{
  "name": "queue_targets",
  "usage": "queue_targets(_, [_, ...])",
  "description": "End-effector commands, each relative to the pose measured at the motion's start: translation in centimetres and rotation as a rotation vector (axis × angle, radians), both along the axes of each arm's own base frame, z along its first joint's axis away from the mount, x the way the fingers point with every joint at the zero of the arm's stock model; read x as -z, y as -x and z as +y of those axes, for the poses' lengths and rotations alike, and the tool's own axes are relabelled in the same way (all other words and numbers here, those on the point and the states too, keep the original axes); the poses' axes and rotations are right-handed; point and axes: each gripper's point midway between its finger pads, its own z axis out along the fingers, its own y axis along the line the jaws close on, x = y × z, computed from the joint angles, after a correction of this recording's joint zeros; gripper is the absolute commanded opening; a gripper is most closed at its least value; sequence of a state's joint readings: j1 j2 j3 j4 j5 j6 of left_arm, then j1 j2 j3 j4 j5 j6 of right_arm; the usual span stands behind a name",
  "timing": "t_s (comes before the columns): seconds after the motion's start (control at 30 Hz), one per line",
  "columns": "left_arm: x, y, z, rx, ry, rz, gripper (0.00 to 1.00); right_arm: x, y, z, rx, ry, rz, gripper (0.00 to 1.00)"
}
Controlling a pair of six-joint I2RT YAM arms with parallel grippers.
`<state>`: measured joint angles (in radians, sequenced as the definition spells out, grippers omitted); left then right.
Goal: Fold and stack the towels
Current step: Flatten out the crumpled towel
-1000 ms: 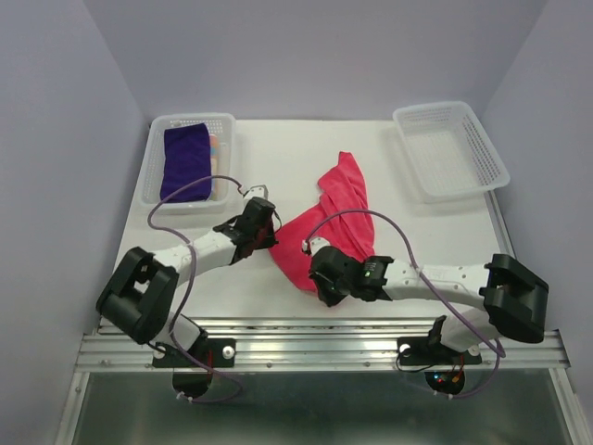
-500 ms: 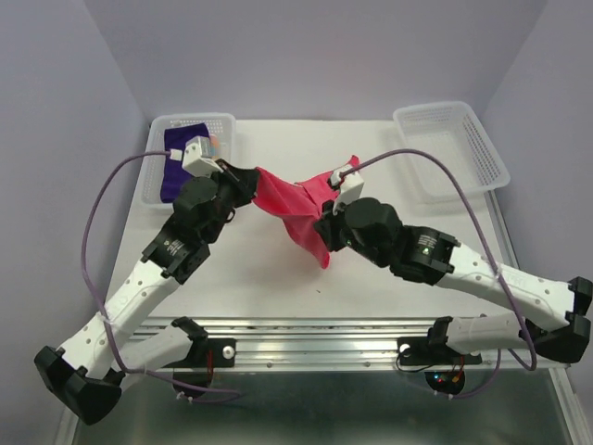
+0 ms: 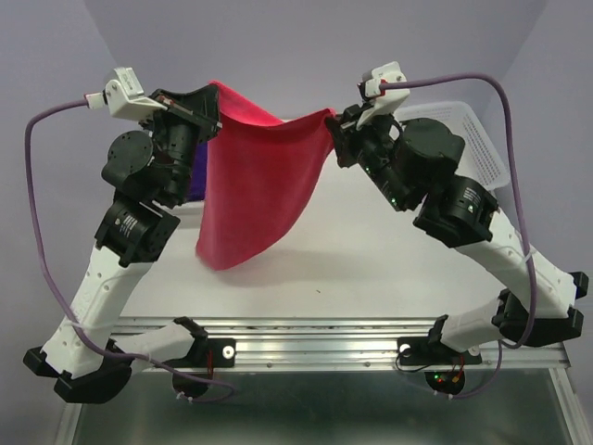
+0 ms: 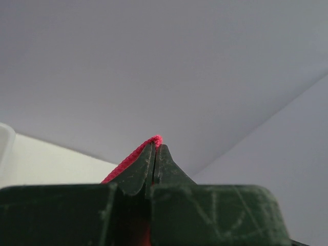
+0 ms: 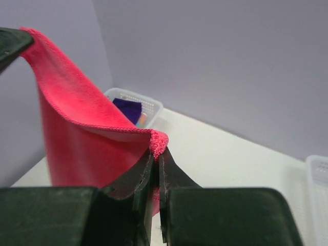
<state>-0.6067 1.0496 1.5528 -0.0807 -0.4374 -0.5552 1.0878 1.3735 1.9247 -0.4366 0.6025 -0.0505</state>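
Holding the hot pink towel (image 3: 255,185) up in the air by its two top corners, well above the table (image 3: 389,260). At the left gripper (image 4: 155,148): fingers pressed together on a thin roll of hem, only a sliver of cloth showing. At the right gripper (image 5: 156,152): likewise shut, pinching a bunched corner.

Looks light, soft and limp. Sags along the top edge between the two grips and drapes to a slanted lower edge near the left arm. Keeps no shape of its own, so probably needs laying flat before any fold. Best taken at corners or along the stitched hem, where the plush bunches and gives purchase; a mid-panel pinch would likely gather wrinkles. Could slip from so slight a hold on the left.

In the white basket (image 5: 149,102) at far left: a purple towel (image 5: 127,107), a striped towel (image 5: 142,120) just beside it.
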Motion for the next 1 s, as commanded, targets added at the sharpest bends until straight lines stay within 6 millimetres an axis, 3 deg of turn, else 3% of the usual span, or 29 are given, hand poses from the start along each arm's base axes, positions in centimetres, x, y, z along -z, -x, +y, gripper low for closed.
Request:
queue_targets(0.0, [-2.7, -0.4, 1.1, -0.071, -0.042, -0.048, 0.00, -1.5, -3.6, -1.6, 0.075, 0.081, -0.075, 0.01])
queue_targets(0.03, [-3.2, -0.9, 0.9, -0.075, -0.047, -0.051, 0.00, -0.7, -5.0, -1.0, 0.078, 0.105, -0.066, 0.01])
queue_targets(0.07, [-3.2, -1.2, 0.8, -0.080, -0.056, -0.049, 0.00, -1.1, -6.8, -2.4, 0.122, 0.100, -0.070, 0.01])
queue_targets(0.13, [-3.4, -2.4, 0.7, -0.099, -0.074, -0.045, 0.00, -0.3, -9.2, -2.0, 0.139, 0.131, -0.078, 0.01])
queue_targets(0.27, [-3.7, -5.0, 0.9, -0.115, -0.097, -0.044, 0.00, -1.0, -13.5, -4.3, 0.200, 0.126, -0.108, 0.01])
queue_targets(0.3, [-4.6, -5.1, 1.2, -0.115, -0.090, -0.062, 0.00, -1.3, -13.9, -4.1, 0.177, 0.129, -0.117, 0.01])
queue_targets(0.33, [-4.2, -6.4, 1.5, -0.128, -0.101, -0.050, 0.00, -2.5, -14.0, -4.6, 0.181, 0.114, -0.137, 0.01])
queue_targets(0.4, [-4.7, -6.7, 1.3, -0.110, -0.106, -0.063, 0.00, -2.4, -15.0, -4.6, 0.185, 0.128, -0.139, 0.01])
queue_targets(0.57, [-5.8, -6.3, 0.8, -0.072, -0.109, -0.103, 0.00, -4.8, -13.9, -4.7, 0.151, 0.126, -0.191, 0.01])
queue_targets(0.67, [-6.1, -5.3, 0.2, -0.019, -0.106, -0.124, 0.00, -5.6, -12.2, -4.8, 0.097, 0.103, -0.200, 0.01])
queue_targets(0.8, [-6.7, -3.1, 0.2, 0.034, -0.082, -0.157, 0.00, -7.0, -8.8, -4.4, -0.033, 0.065, -0.220, 0.01])
queue_targets(0.97, [-6.9, 1.5, -1.3, 0.214, -0.065, -0.212, 0.00, -8.1, -3.5, -4.6, -0.199, 0.018, -0.220, 0.01])
